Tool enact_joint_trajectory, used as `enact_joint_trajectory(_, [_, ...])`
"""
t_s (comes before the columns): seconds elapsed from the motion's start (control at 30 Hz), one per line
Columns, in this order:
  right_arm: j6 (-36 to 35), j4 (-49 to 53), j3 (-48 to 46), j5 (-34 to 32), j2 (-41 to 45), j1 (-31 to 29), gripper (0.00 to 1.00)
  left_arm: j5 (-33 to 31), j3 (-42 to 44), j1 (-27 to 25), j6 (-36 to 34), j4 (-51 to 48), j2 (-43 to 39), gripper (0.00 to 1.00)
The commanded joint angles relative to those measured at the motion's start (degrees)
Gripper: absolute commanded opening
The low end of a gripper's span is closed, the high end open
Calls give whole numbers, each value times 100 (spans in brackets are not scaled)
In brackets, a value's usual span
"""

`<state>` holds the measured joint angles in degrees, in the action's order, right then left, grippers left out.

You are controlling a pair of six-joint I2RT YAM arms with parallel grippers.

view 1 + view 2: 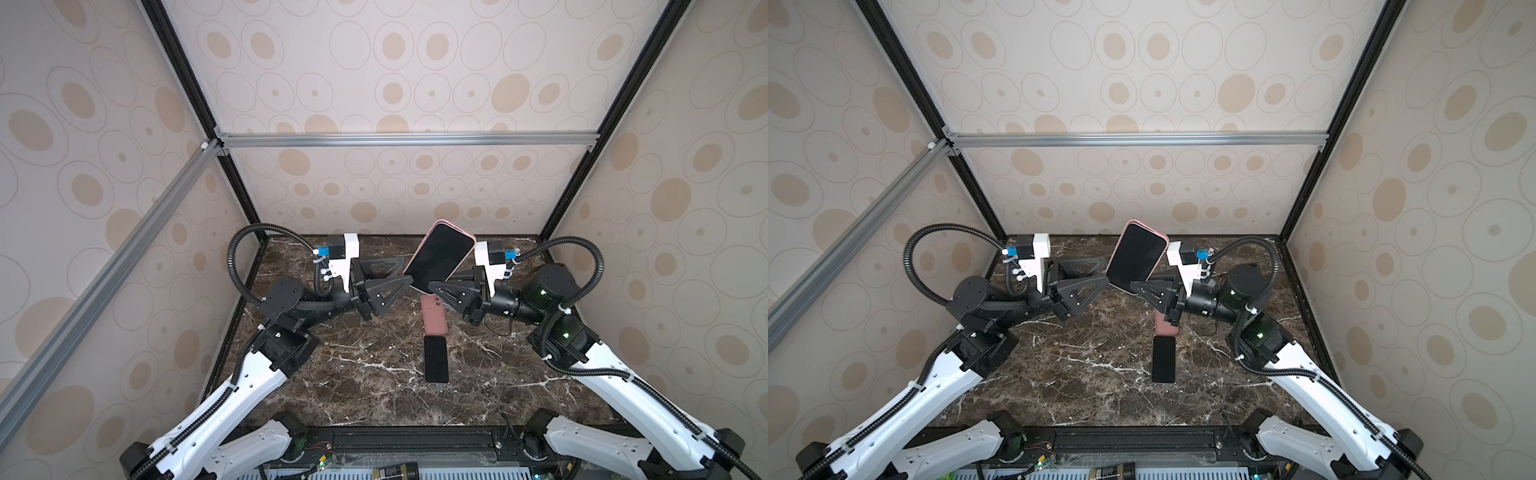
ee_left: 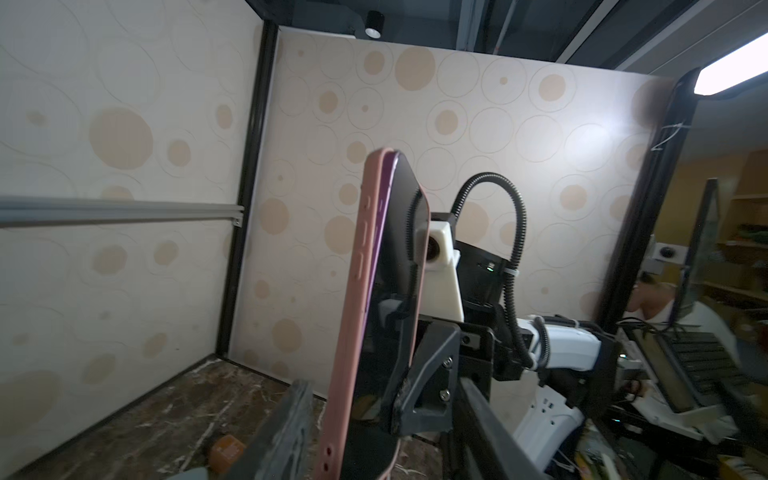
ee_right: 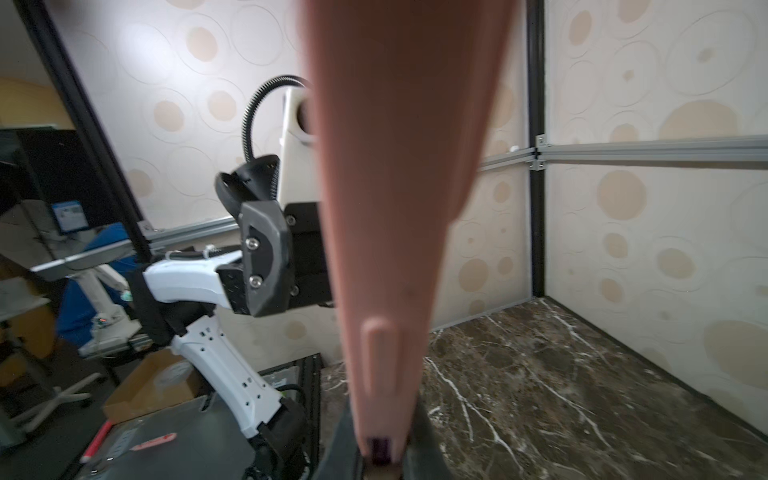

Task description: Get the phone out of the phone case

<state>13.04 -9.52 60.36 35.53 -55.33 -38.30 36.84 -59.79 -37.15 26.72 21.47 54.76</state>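
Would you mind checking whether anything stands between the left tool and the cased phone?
Nothing visible does. The open left tool sits right at the edge of the cased phone, which the right tool holds up.

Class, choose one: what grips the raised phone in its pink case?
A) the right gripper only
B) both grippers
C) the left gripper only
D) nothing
A: the right gripper is clamped on the lower end of the cased phone; the left gripper has its jaws open, not clamping it.
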Motion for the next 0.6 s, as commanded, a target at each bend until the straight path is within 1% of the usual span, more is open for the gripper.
enact_joint_trajectory(0.0, [-1101, 482, 159, -903, 268, -38, 0, -748, -581, -62, -1347, -1117, -209, 58])
enact_joint_trajectory(0.07, [-1622, 1018, 305, -995, 276, -33, 0, -1041, -718, -139, -1716, -1319, -272, 58])
enact_joint_trajectory(0.13, [-2127, 1521, 412, -1227, 258, -45, 0, -1380, -849, -225, -2126, -1494, -286, 59])
enact_joint_trajectory(0.2, [-2431, 1926, 508, -1409, 232, -37, 0, -1577, -934, -302, -2456, -1612, -270, 59])
enact_joint_trajectory(0.27, [-2488, 2252, 606, -1539, 228, -31, 0, -1705, -1039, -384, -2729, -1749, -194, 59])
enact_joint_trajectory(0.3, [-2412, 2349, 626, -1619, 238, -34, 0, -1767, -1068, -439, -2848, -1794, -152, 59])
enact_joint_trajectory(0.37, [-2494, 2445, 626, -1645, 260, -40, 0, -1875, -1069, -549, -3042, -1802, -79, 58])
enact_joint_trajectory(0.47, [-2575, 2479, 574, -1643, 253, -35, 0, -2040, -1079, -765, -3329, -1851, 46, 52])
enact_joint_trajectory(0.57, [-2562, 2621, 636, -1611, 201, -31, 0, -2257, -1113, -995, -3597, -1916, 169, 51])
